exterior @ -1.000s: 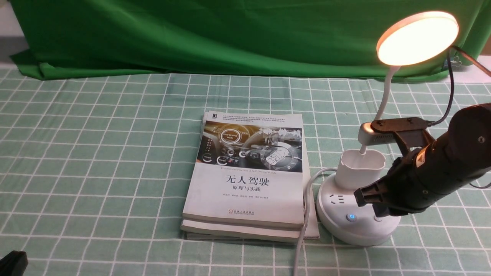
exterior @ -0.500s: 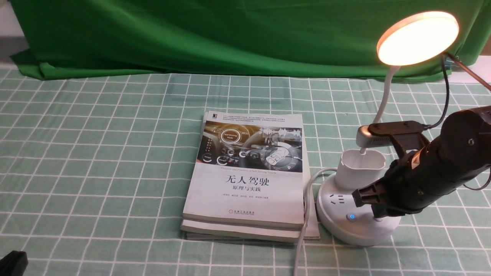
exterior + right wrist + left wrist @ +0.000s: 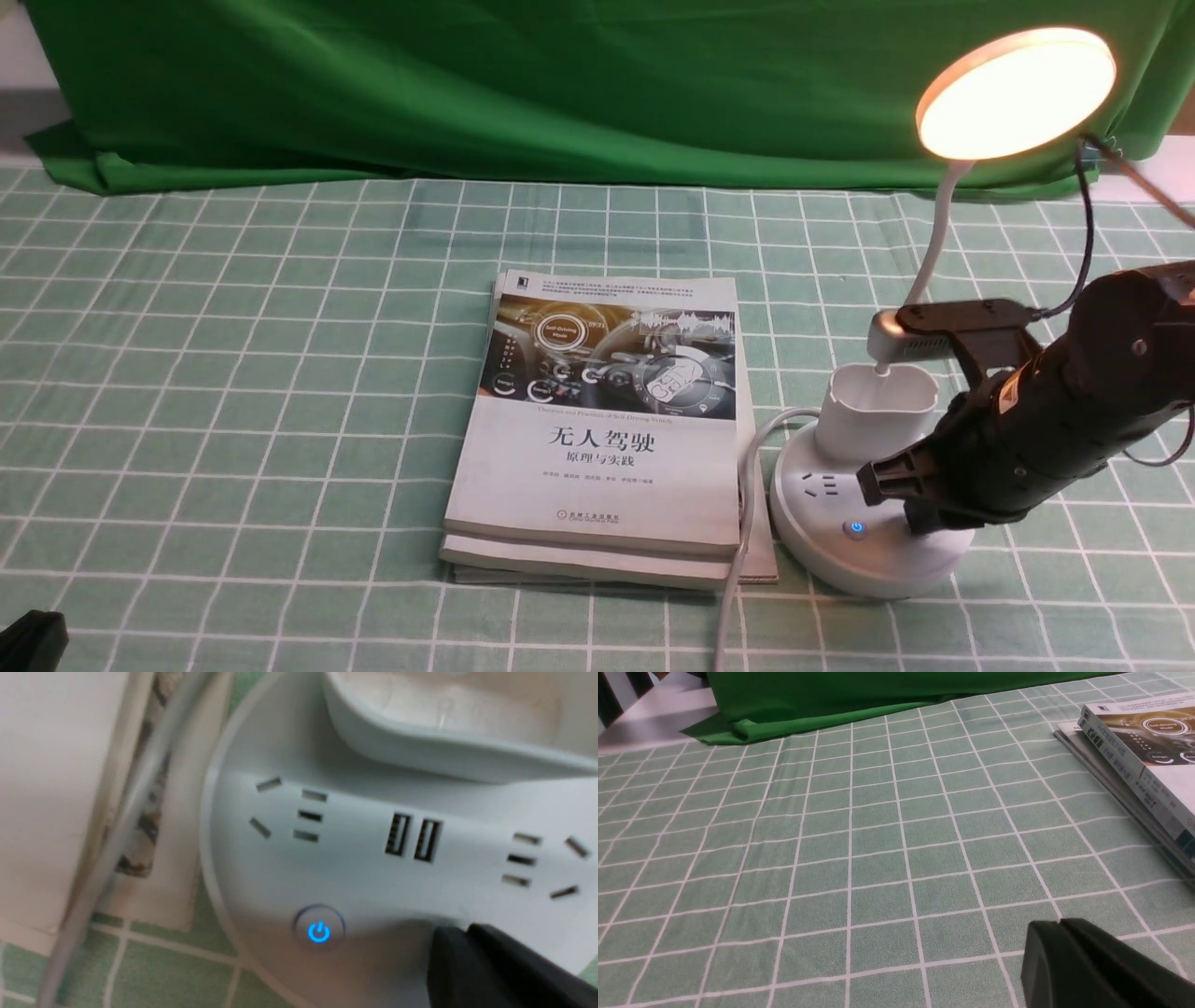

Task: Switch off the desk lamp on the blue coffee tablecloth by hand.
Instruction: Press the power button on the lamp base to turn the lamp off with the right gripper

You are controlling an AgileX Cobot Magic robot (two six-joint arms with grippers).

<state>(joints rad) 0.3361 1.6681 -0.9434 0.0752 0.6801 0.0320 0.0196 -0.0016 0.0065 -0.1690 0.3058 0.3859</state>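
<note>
On the round base of the single desk lamp (image 3: pixel 822 551), the right gripper (image 3: pixel 920 521) sets its tip, jaws pressed together, just beside one glowing blue button (image 3: pixel 319 931). Its arm slants down from the right. The lamp stands on the checked tablecloth (image 3: pixel 233 373), neck upright, its lit head tilted toward the robot, beside two stacked books (image 3: pixel 597 467). The left gripper (image 3: pixel 1059 926), jaws also together, hangs low over the cloth.

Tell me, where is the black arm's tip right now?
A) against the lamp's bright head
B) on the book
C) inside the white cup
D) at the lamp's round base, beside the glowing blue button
D: the right gripper is down at the desk lamp base, right beside the blue-lit button.
</note>
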